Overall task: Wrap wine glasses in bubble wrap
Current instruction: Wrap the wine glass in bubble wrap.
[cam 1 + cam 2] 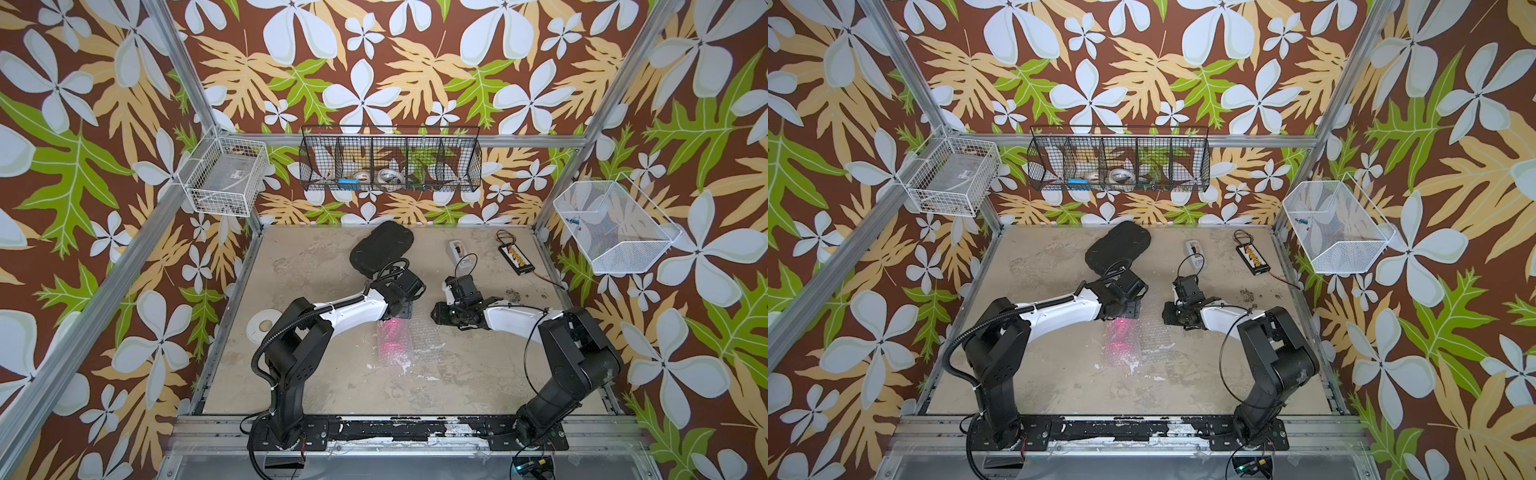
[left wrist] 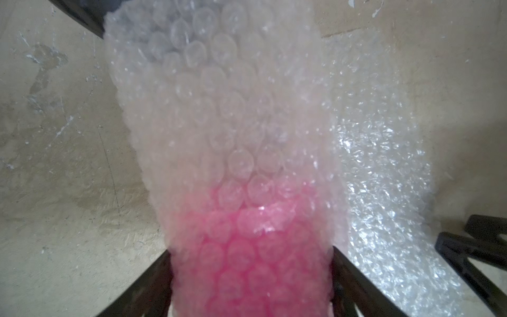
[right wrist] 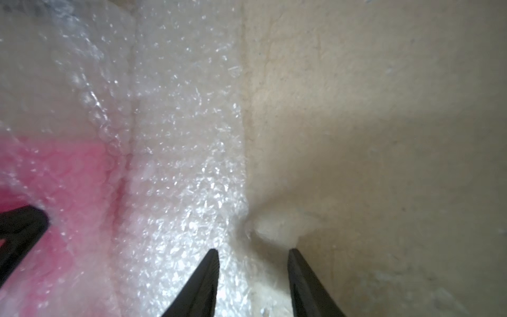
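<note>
Bright pink goblet [image 1: 392, 332] seen through clear whitish bubble wrap [image 1: 422, 347], black case [image 1: 381, 247], mottled beige table [image 1: 332, 374], brown wallpaper [image 1: 83, 124] with white flowers, green and tan leaves, black wire basket [image 1: 390, 162], white tape roll [image 1: 261, 327]

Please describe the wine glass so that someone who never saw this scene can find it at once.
Look at the beige table, where a clear bubble wrap sheet lies near the middle. The wine glass is rolled inside that sheet's left part, with the left claw open around it. It is the only bright pink thing here.
</note>
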`<state>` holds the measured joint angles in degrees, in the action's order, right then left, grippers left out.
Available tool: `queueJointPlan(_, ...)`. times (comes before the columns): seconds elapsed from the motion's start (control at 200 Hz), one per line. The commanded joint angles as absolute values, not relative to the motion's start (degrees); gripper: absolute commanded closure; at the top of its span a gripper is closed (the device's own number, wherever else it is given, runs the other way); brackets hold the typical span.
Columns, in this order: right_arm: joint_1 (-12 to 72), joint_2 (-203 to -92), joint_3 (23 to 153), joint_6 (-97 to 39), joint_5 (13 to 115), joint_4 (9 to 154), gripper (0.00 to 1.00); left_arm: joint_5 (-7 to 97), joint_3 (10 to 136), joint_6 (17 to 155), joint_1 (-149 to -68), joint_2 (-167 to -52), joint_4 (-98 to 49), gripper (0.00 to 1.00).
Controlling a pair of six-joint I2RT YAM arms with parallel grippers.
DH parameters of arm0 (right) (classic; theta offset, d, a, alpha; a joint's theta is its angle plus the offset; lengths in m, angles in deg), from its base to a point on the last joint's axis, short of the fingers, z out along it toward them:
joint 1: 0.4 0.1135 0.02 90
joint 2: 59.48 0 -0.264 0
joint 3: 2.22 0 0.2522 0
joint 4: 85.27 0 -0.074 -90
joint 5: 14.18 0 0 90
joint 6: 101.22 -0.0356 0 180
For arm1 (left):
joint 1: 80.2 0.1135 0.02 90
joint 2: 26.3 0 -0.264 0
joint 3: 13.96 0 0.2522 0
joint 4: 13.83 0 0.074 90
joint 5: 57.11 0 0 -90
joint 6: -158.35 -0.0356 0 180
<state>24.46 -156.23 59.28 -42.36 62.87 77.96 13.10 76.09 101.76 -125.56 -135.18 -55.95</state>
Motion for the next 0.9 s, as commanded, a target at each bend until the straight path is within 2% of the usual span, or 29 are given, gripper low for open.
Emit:
queueJointPlan(0.0, 24.52, -157.20, 58.20, -44.06, 57.81, 78.69, 0.58, 14.44, 76.76, 103.22, -125.81, -136.60, -60.36, 0.18)
queueJointPlan(0.21, 24.42, -157.26, 55.53, -48.03, 51.29, 83.78, 0.66, 13.43, 77.59, 103.42, -125.99, -137.17, -60.90, 0.18)
queueJointPlan(0.525, 24.23, -150.85, 51.58, -54.45, 47.27, 91.66, 0.86, 14.73, 77.64, 102.72, -125.94, -137.24, -60.30, 0.20)
queueJointPlan(0.756, 24.68, -150.72, 52.12, -57.09, 43.38, 96.51, 0.92, 17.32, 76.27, 102.57, -125.99, -136.37, -57.94, 0.21)
queueJointPlan(0.896, 26.99, -150.69, 53.45, -57.59, 43.65, 96.98, 0.90, 18.07, 75.82, 102.80, -125.94, -135.78, -57.22, 0.21)
